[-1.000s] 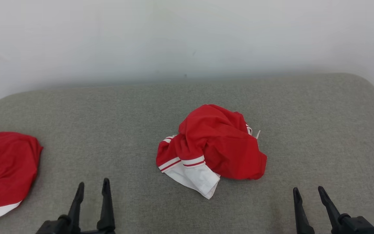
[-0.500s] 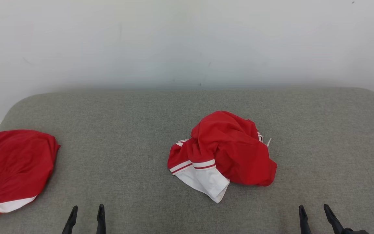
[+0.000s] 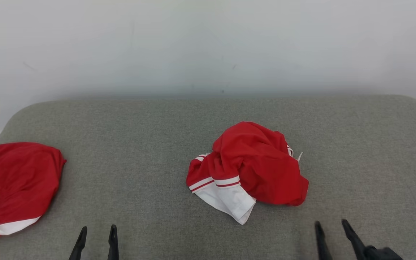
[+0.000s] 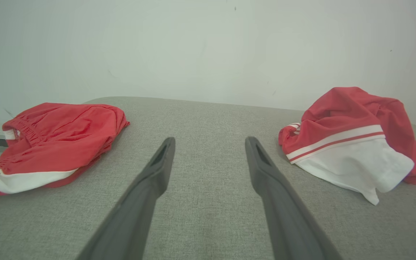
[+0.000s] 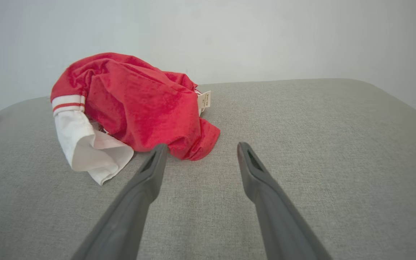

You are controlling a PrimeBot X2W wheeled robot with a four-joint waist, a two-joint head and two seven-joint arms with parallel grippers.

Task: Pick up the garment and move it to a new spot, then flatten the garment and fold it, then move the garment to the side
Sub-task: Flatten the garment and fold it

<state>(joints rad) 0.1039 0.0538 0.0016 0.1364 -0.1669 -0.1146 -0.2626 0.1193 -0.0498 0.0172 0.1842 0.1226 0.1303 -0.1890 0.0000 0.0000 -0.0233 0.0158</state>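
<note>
The garment (image 3: 251, 169) is a crumpled red heap with a white, red-striped hem, lying mid-surface on the grey cushion (image 3: 139, 137). My left gripper (image 3: 98, 231) is open at the lower left, well short of it and to its left. In the left wrist view the open left gripper (image 4: 211, 142) points at bare fabric, with the garment (image 4: 352, 126) off to the right. My right gripper (image 3: 330, 224) is open near the front edge, just right of the heap. In the right wrist view the right gripper (image 5: 202, 148) is empty, its left fingertip close to the garment (image 5: 139, 104).
A second red garment with a white band (image 3: 13, 184) lies at the cushion's left end, also seen as a red garment (image 4: 60, 137) in the left wrist view. A pale wall (image 3: 208, 47) rises behind. The cushion's corners round off at the back.
The head camera tilted up and shifted, so the scene sits lower and further right. In the last half second my right gripper moved left and slightly forward toward the heap. The garment has not moved.
</note>
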